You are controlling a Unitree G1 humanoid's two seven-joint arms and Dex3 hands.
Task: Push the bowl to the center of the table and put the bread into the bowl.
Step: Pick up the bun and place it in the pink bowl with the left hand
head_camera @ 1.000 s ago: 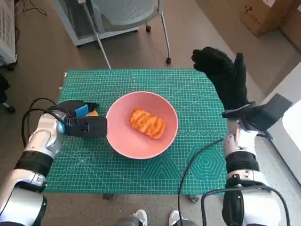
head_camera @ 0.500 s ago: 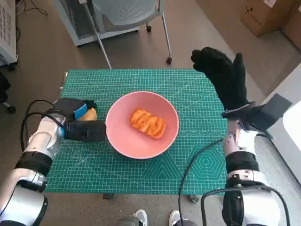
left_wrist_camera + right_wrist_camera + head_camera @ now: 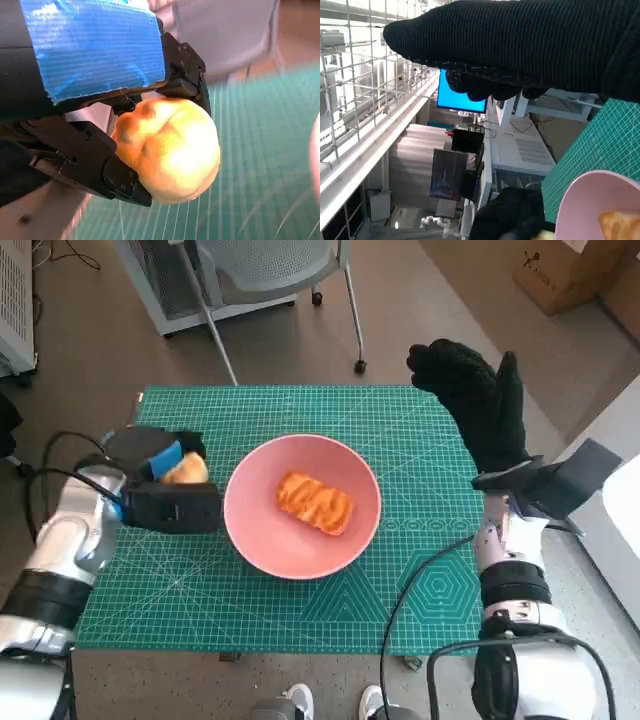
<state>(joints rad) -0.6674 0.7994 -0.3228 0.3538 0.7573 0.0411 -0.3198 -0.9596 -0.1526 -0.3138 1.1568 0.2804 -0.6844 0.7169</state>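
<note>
A pink bowl (image 3: 268,531) sits near the middle of the green cutting mat (image 3: 420,480), with an orange pastry (image 3: 314,502) lying inside it. My left hand (image 3: 160,472) holds a round golden bread roll (image 3: 186,471) lifted off the mat, just left of the bowl's rim. In the left wrist view the roll (image 3: 170,150) is gripped between the black fingers (image 3: 120,180). My right hand (image 3: 478,400) is raised at the mat's far right corner, fingers spread, holding nothing. The bowl's rim (image 3: 580,200) shows in the right wrist view.
A grey chair (image 3: 270,270) and a pale cabinet stand beyond the table's far edge. Cardboard boxes (image 3: 570,270) lie on the floor at the upper right. Cables (image 3: 420,580) run over the mat's right front part.
My left hand has lifted the bread roll off the mat and its forearm has swung outward to the left. The bowl, the pastry and my right hand have stayed put.
</note>
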